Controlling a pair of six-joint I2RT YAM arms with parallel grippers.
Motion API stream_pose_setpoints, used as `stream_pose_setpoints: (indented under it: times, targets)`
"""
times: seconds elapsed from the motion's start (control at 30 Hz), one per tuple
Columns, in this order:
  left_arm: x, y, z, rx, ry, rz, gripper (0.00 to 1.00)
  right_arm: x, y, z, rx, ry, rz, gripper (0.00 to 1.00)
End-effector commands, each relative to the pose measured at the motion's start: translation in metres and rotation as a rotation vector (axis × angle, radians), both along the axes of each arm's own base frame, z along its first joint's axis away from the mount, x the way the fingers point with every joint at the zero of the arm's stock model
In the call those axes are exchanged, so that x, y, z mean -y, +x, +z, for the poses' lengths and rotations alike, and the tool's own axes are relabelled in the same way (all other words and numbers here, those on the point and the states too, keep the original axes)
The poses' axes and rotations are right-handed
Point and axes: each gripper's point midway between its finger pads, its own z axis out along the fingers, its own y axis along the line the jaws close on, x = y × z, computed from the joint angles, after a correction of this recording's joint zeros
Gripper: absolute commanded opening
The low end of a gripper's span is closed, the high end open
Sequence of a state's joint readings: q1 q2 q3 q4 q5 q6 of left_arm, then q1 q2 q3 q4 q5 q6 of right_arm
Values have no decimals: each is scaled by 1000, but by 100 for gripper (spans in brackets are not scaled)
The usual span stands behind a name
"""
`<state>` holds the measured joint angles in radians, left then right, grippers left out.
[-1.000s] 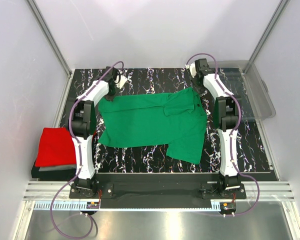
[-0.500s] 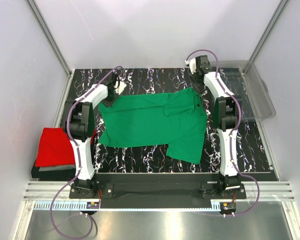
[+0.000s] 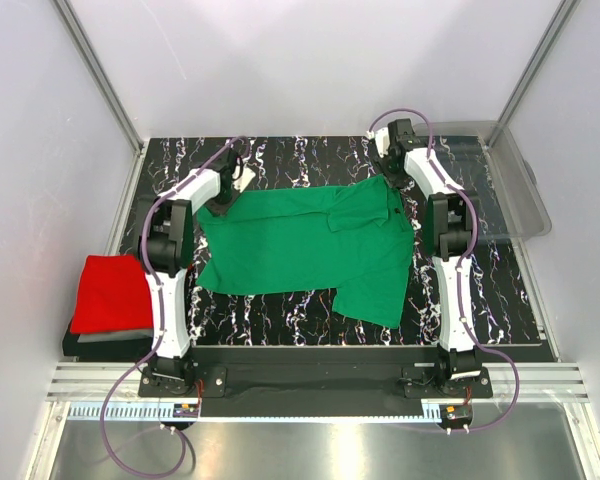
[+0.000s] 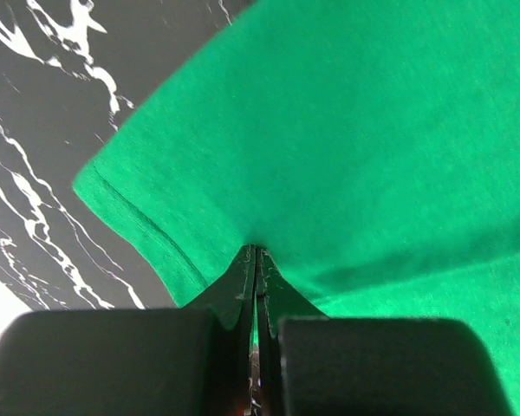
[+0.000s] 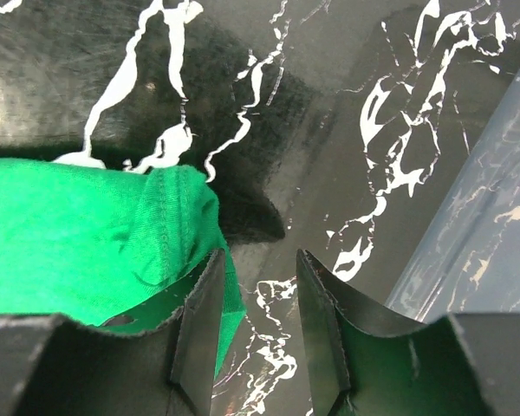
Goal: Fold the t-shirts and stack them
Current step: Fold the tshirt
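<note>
Green t-shirt (image 3: 300, 245) lies spread mid-frame. The left gripper (image 4: 256, 260) rests shut and empty at its upper-left corner, while the right gripper (image 5: 256, 286) gapes empty beside the upper-right hem; closing there could miss, skewing the fold.

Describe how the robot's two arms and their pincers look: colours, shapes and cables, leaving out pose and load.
The left arm and the right arm are both built of white tubular links joined by chunky black joints. A purple cable loops out from each base and shows again near each wrist. The left pincer and the right pincer have flat black fingers that taper to thin tips.
</note>
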<state>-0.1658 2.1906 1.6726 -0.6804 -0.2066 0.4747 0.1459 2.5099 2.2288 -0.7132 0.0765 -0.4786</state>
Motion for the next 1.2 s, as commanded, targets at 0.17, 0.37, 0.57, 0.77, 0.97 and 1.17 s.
stream_pose_setpoints:
  times: [0.17, 0.37, 0.57, 0.77, 0.97, 1.17]
  targets:
    - [-5, 25, 2, 51, 30, 7, 0, 23, 4, -15, -14, -150, -31, 45]
    - [-6, 34, -4, 56, 35, 12, 0, 23, 14, -14, 13, -153, -48, 46]
    - [-4, 46, 1, 83, 34, 13, 0, 23, 21, -10, 37, -153, -53, 45]
    - [12, 48, 69, 210, -35, -1, 0, 17, 30, 65, 168, -116, -59, 46]
    - [14, 39, 93, 241, -58, -20, 0, -12, 12, 120, 206, 100, -34, 40]
    - [13, 41, 64, 185, -43, -18, 0, -46, -8, 82, 38, 260, 47, 27]
